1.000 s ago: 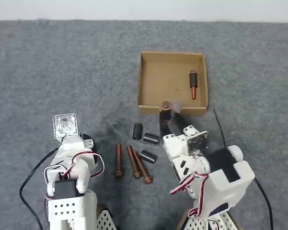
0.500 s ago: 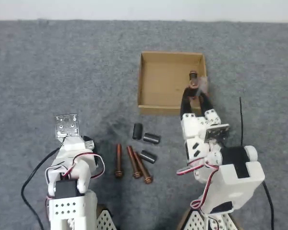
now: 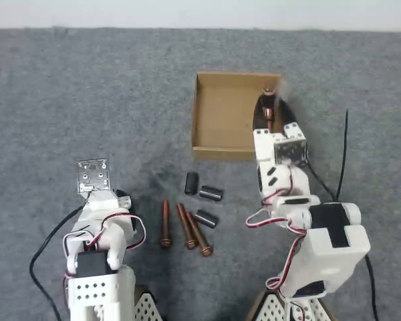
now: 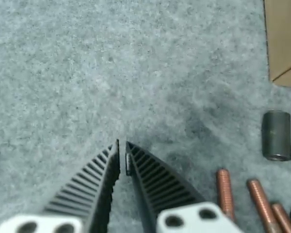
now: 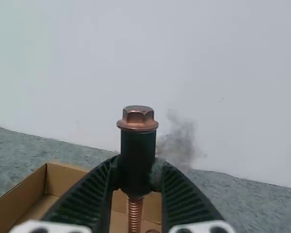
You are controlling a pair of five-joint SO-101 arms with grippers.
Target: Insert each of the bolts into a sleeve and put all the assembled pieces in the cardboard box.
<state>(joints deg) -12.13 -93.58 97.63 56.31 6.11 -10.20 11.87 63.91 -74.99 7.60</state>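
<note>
Fingers of the right gripper are clamped on a sleeved bolt. Those of the left gripper are drawn nearly together on nothing, low over the carpet. The sleeved bolt is held above the right side of the box. Three bolts are laid side by side between the arms, with three sleeves just beyond them, toward the box.

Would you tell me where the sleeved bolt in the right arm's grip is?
The sleeved bolt sits in the jaws of the right gripper, above the cardboard box's right side in the high view.
</note>
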